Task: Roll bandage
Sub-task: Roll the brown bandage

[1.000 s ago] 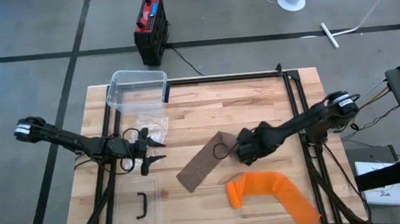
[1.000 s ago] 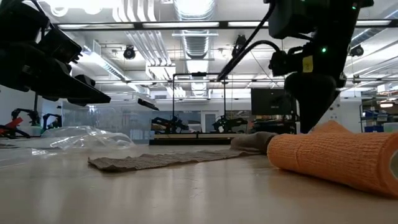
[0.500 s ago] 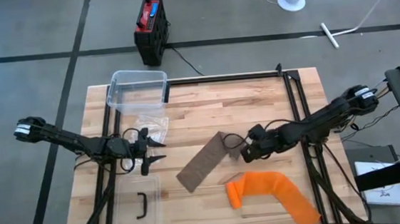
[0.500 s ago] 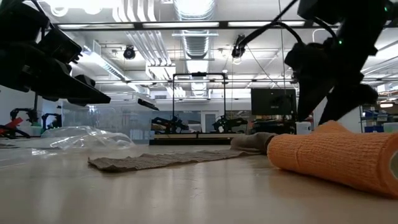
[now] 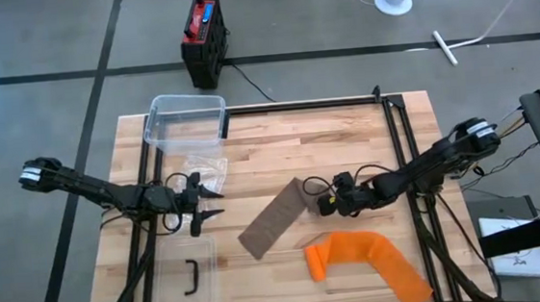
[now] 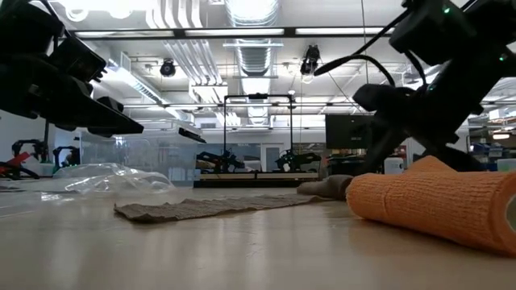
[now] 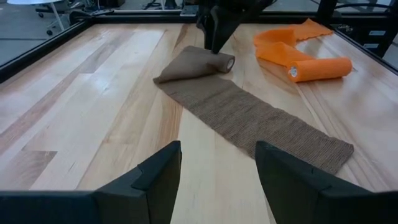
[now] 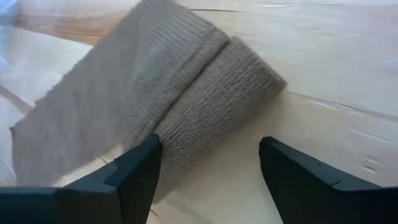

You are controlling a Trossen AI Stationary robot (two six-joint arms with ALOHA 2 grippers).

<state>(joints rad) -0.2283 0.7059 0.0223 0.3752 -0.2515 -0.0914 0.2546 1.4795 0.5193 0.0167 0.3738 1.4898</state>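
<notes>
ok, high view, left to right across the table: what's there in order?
Left gripper, jaws open → brown bandage, partly rolled at its right end → right gripper, jaws open at that roll → orange bandage.

2 arms over the table, both grippers open.
Left gripper (image 5: pixel 207 203) hovers at the left side; right gripper (image 5: pixel 323 197) reaches low toward mid-table.
</notes>
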